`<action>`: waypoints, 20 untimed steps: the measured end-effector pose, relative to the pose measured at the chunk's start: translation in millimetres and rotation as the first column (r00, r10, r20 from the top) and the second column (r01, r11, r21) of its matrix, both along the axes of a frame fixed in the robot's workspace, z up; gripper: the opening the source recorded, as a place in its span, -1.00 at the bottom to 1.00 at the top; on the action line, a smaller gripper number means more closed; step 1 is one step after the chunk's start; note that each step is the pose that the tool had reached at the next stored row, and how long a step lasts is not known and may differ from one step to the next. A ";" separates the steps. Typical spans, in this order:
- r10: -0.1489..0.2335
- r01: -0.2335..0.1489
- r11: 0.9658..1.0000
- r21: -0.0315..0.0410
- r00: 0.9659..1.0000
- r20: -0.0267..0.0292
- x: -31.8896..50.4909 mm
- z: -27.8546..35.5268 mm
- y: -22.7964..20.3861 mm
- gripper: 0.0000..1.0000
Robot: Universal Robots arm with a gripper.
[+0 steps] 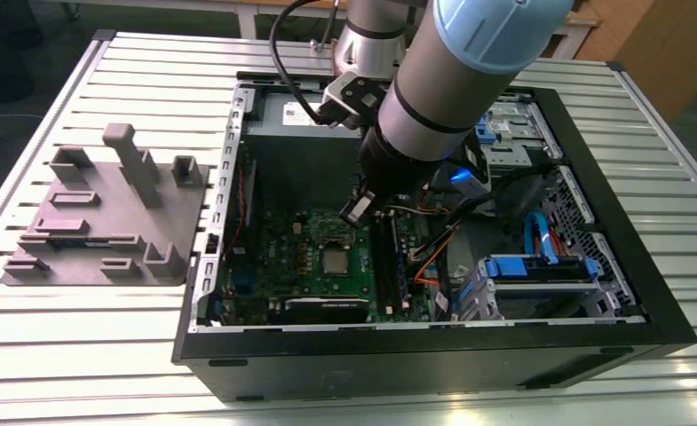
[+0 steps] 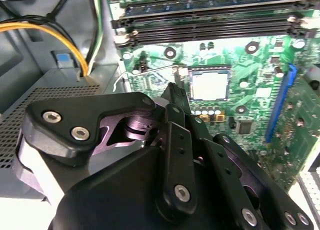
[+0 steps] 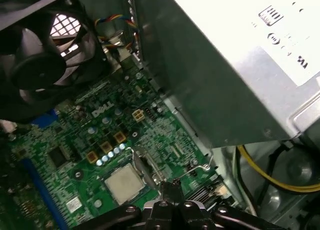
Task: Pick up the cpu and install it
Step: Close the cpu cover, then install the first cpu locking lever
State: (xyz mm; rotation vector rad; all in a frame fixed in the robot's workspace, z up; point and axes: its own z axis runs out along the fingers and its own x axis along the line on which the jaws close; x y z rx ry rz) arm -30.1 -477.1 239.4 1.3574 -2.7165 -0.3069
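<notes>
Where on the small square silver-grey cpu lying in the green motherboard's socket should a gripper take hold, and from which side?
Probably from straight above, pinching two opposite edges of the cpu: it lies flat in the green motherboard, so only its metal top and thin rim seem reachable. The gripper hovers beside it.

A slatted metal table (image 1: 146,80) with ribbed silver rails carries everything; an open black computer case (image 1: 443,355) lies directly on it, on its side, reaching toward the exterior view's right; a grey moulded fixture block (image 1: 111,217) with upright posts and recesses rests on the slats just beside the case, at the exterior view's left.
</notes>
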 end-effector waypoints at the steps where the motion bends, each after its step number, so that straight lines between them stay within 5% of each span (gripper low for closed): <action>1: 0.000 0.000 1.000 -0.006 1.000 0.000 0.0 -0.4 -0.2 -0.80; 3: 0.000 0.000 1.000 -0.015 1.000 0.000 0.0 -0.9 -0.4 -0.80; 5: 0.000 0.000 1.000 -0.017 1.000 0.000 0.0 -1.0 -0.6 -0.80; 11: 0.008 -0.008 1.000 -0.017 1.000 0.000 -5.0 -1.2 -6.7 -0.80; 20: 0.012 -0.012 1.000 -0.017 1.000 0.000 -6.2 -1.2 -7.1 -0.80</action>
